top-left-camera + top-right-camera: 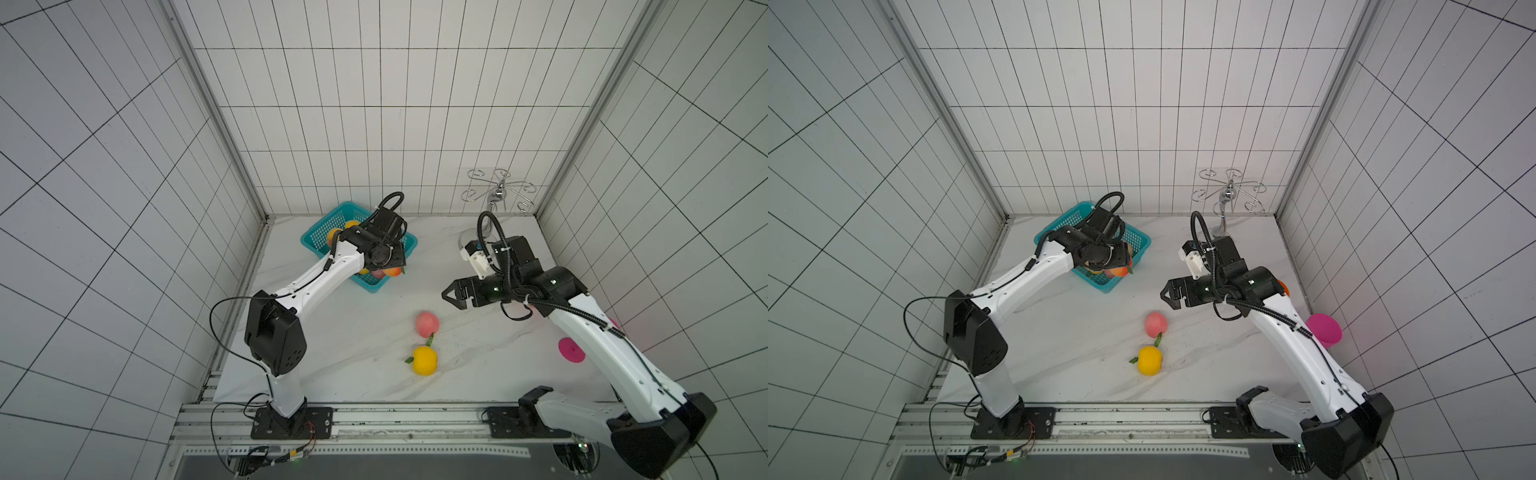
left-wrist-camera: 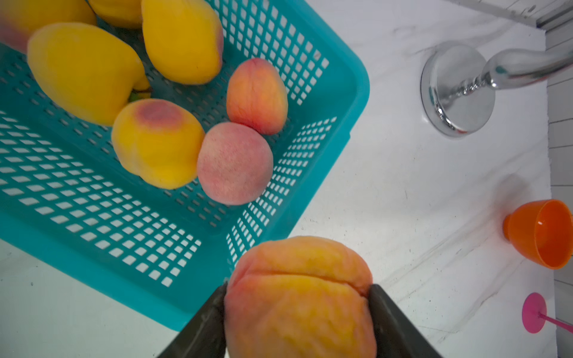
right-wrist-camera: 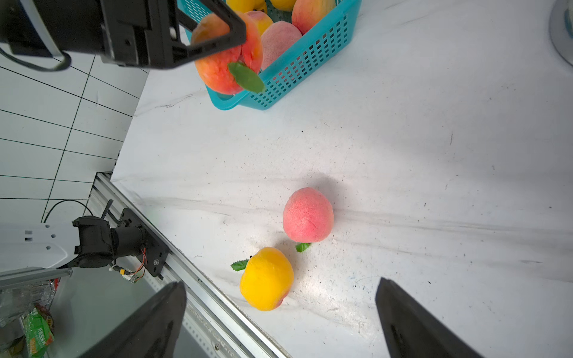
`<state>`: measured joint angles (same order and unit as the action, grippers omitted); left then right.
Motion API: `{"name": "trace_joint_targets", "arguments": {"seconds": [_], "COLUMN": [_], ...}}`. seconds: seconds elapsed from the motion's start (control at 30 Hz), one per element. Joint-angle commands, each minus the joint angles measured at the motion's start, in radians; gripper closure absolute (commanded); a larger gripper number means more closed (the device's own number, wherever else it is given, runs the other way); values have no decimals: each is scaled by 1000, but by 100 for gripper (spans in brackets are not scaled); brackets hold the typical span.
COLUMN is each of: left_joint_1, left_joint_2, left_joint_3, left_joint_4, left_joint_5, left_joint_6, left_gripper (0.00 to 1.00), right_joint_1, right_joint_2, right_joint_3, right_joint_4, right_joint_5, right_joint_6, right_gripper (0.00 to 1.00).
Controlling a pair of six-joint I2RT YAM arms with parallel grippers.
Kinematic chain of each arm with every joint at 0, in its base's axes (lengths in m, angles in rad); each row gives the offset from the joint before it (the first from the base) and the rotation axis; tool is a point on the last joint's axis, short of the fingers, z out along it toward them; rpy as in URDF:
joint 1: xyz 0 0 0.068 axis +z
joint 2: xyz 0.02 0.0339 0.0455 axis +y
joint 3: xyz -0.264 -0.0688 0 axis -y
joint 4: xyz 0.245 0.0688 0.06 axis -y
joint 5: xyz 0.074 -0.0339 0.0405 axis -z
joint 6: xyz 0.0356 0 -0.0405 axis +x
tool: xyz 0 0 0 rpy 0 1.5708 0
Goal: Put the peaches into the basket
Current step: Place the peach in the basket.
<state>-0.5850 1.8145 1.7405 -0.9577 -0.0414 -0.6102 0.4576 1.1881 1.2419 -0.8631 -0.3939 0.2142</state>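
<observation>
By basket [image 3: 305,59] corner, left end effector [image 2: 297,291] pinching peach [image 3: 217,66], leaf [image 3: 246,77] outside left wrist view.

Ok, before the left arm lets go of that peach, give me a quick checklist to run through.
1. Grip of the left gripper on the held peach: ok, jaws shut on both its sides.
2. Held peach over the inside of the basket: cannot tell, it hangs at the corner rim.
3. Room in the basket: ok, bare floor shows beside the peaches inside.
4. The right gripper clear of the basket: ok, open and empty, off over the table.
5. All peaches off the table: not ok, a pink peach and a yellow peach lie loose on it.
</observation>
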Motion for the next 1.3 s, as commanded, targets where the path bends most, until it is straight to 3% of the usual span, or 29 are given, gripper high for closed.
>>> {"name": "trace_joint_targets", "arguments": {"seconds": [0.0,0.17,0.43,0.8,1.27], "left_joint_1": [49,141,253,324,416], "left_joint_2": [36,57,55,66,175], "left_joint_3": [58,104,106,69,108], "left_joint_4": [-12,-9,27,119,157], "left_joint_5": [28,52,52,10,-8], "left_joint_6": [60,100,146,184,196], "left_gripper": [35,35,35,35,35], "right_joint_1": [-7,-7,-7,-7,-7], "right_joint_2": [36,83,160,241,359], "right_joint_3": [54,120,193,256,386], "right_joint_4": [1,-32,-34,-34,-38], "right_joint_5": [31,86,55,44,33], "right_joint_6": [-19,-46,-36,-44,-54], "right_gripper": [1,1,1,1,1]}}
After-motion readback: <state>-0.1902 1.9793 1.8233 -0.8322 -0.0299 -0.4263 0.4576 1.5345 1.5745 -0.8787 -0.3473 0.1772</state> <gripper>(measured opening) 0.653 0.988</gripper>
